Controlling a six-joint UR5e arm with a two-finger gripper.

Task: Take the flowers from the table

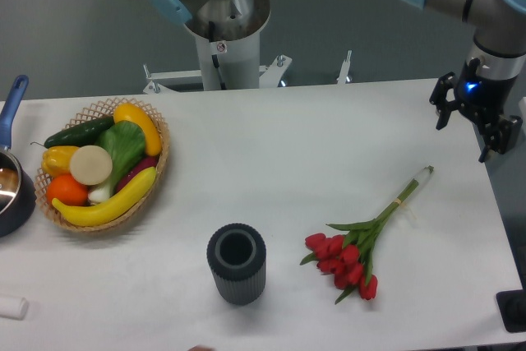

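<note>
Below and left of our gripper (477, 125), jaws parted and empty, the flowers (359, 244) lay flat on the table (312, 145); we judged the bound stems the best place to pinch, crosswise

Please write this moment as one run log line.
phase: approach | gripper: open, empty, above table right edge | flowers: lying on table, untouched

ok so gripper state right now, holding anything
gripper: open and empty, at the table's right edge, apart from the flowers, which lie flat on the table.
</note>
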